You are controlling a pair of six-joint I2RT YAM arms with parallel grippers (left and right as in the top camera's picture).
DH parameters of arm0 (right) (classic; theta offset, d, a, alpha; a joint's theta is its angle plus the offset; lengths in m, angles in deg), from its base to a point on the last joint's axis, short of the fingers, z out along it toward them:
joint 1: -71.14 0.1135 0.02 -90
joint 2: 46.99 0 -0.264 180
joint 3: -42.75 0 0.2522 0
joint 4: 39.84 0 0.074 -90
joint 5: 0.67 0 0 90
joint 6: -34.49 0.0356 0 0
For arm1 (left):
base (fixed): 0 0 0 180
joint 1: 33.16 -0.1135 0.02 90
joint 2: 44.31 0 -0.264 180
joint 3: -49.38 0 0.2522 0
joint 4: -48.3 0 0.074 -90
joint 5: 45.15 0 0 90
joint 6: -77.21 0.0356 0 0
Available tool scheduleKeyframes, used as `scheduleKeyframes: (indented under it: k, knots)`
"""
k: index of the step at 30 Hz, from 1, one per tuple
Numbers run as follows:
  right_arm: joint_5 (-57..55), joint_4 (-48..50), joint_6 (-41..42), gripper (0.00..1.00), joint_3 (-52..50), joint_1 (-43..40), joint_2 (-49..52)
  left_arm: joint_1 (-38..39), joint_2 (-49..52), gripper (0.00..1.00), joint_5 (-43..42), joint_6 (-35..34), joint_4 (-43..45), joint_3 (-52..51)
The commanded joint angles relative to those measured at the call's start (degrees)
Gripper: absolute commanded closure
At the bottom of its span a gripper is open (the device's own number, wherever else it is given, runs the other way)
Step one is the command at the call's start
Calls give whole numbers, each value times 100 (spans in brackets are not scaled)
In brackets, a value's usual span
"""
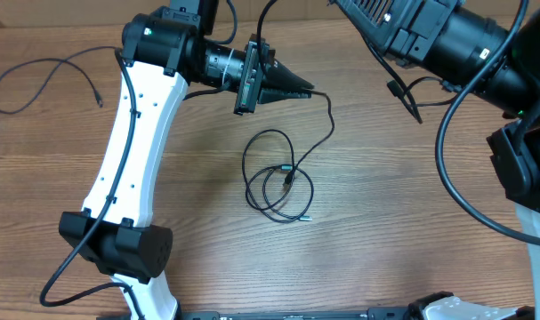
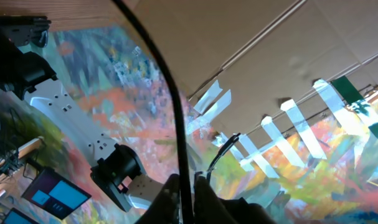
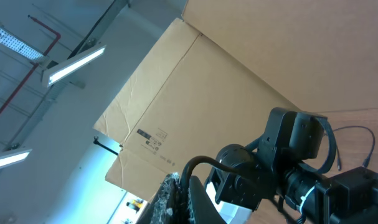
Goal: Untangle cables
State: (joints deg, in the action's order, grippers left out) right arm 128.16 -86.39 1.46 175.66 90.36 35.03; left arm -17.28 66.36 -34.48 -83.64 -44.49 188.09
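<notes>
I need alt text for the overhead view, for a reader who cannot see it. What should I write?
The left gripper pinches one end of a thin black cable, which hangs down above a separate coiled cable on a wooden table. Another cable lies apart at the far left, and the right arm is at the upper right.
</notes>
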Motion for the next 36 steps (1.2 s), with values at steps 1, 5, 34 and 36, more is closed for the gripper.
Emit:
scheduleKeyframes:
  k: [1,5,34,36]
  knots:
    - [55,-52,4,96,92,33,-35,-15,-9,95,-151,-9,2,-7]
    - [52,-247,0,96,92,33,-35,-15,-9,96,-92,-7,2,-7]
    - [-1637,-4472,-2153,0,92,-1416,-155,-173,-87,96,5471,2529,1137,1716]
    - [-1860,-4664,-2153,0,92,-1416,-153,-173,-87,96,5766,2592,1198,1781]
